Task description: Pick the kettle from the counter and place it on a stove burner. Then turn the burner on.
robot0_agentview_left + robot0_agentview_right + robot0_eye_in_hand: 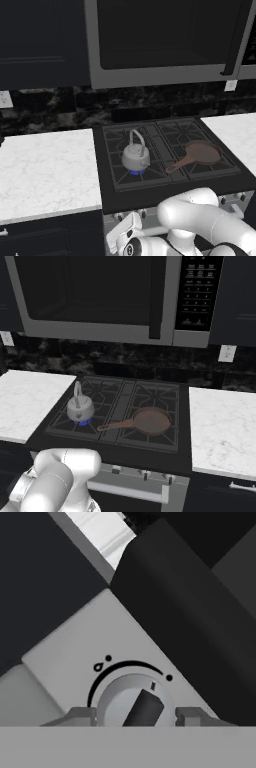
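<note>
I see the kettle (135, 156) sitting upright on the front left burner (136, 171) of the cooktop (165, 191), near the cooktop's left edge, its wire handle arched over the lid. A small blue flame (136, 172) shows under it, licking out at the base of the kettle between the grate spokes. From the right base camera the same kettle (80, 407) stands over the same blue glow (84, 421), close to the cooktop's left front corner.

A brown pan (200, 153) rests on the front right burner, well apart from the kettle, its long handle pointing toward the cooktop's front centre. The white counter (45, 170) lies just left of the cooktop, with another white slab (238, 136) to the right. A microwave (110, 298) hangs above the stove.

My arm is folded low against the stove's front edge. In the hand camera the gripper (135, 716) sits at a round grey knob (136, 704) on the stove's grey front panel (75, 657). One fingertip (80, 716) shows on each side of the knob, with the knob between them, the dark grip bar of the knob tilted. The fingers stand apart around the knob; I cannot tell whether they actually press against it. A black arc with a small flame mark runs over the knob.
</note>
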Tool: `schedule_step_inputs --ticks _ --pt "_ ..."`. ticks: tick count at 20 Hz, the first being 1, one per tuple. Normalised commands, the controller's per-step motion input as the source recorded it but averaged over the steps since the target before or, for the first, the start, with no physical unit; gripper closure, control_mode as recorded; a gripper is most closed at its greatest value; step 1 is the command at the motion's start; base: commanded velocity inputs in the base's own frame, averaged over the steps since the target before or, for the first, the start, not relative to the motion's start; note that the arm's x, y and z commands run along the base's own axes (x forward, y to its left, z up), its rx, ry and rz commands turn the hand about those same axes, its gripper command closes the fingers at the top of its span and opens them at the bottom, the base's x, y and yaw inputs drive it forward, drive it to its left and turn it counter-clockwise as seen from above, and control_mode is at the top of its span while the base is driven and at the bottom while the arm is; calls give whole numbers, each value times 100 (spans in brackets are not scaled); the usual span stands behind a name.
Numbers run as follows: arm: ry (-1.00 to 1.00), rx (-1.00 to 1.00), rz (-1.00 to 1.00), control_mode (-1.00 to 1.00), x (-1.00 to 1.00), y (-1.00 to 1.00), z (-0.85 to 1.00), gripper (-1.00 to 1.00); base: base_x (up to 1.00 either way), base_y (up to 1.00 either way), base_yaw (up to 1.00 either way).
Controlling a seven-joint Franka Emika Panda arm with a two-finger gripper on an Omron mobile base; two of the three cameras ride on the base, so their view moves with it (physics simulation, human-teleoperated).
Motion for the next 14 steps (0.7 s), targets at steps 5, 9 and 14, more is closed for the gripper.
schedule_step_inputs --ticks 5,9,14 --pt "6 -22 6 -100 0 16 7 100 0 0 0" --pt "6 -21 6 -100 0 16 5 100 0 0 0" --pt "3 -14 2 -100 0 6 0 100 0 0 0"
